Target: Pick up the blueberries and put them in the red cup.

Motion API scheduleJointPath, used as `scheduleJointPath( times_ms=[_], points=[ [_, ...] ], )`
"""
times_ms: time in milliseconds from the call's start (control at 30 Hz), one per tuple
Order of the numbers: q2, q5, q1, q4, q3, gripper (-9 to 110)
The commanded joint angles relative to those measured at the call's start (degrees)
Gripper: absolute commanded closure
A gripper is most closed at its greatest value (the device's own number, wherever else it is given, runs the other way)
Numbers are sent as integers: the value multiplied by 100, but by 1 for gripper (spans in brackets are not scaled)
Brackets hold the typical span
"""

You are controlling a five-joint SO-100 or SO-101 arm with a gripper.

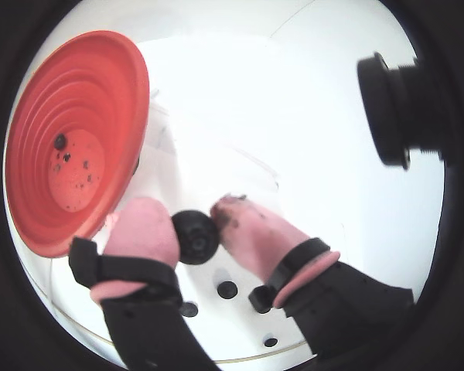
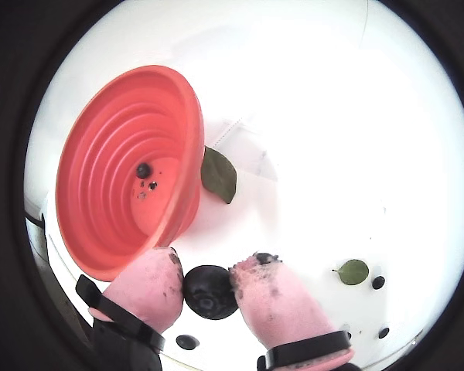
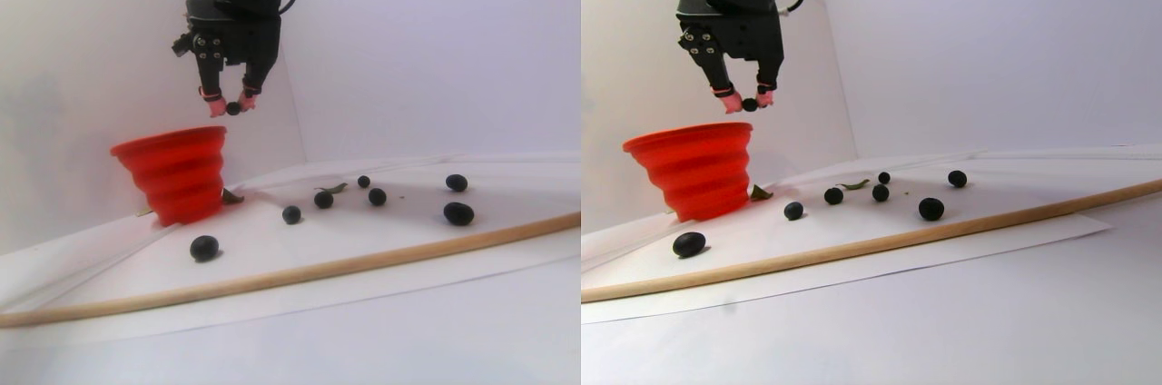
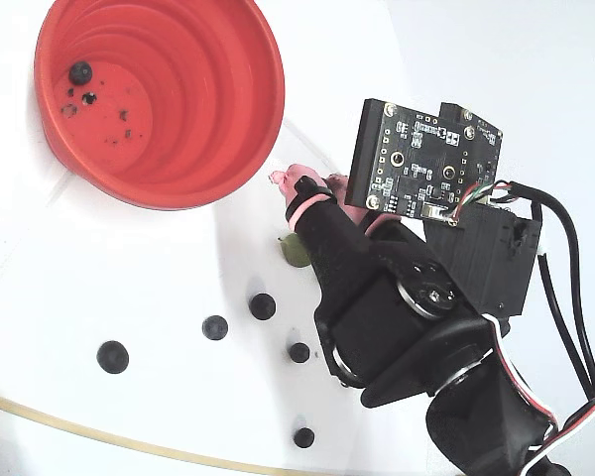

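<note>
White sheet over a white table (image 3: 381, 312), pale walls behind, a wooden rod (image 3: 300, 271) lying across the front edge.

Item: my gripper (image 1: 195, 230), pink-padded fingers (image 2: 274, 297) closed on one blueberry (image 2: 209, 291). Raised well above the surface, just beside the cup's rim in the stereo pair view.

Item: red cup (image 4: 159, 99), upright at the far left of the sheet in the stereo pair view. One berry (image 4: 80, 71) lies inside, among dark specks.

Item: loose blueberries (image 3: 290, 214), seven on the sheet, scattered in front and to the right of the cup in the stereo pair view.

Item: green leaf (image 2: 219, 175) against the cup's base; a second leaf (image 2: 353, 271) farther out.

Step in hand, as I judge it: carrying the held berry to the cup. Next move calls for shifting over the cup's mouth, then parting my fingers.
</note>
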Motion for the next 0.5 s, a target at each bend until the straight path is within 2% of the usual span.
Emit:
scheduleJointPath(
  times_ms=[0, 467],
  points=[
    [703, 35, -281, 26, -141, 90],
    [624, 202, -826, 53, -369, 90]
  ],
)
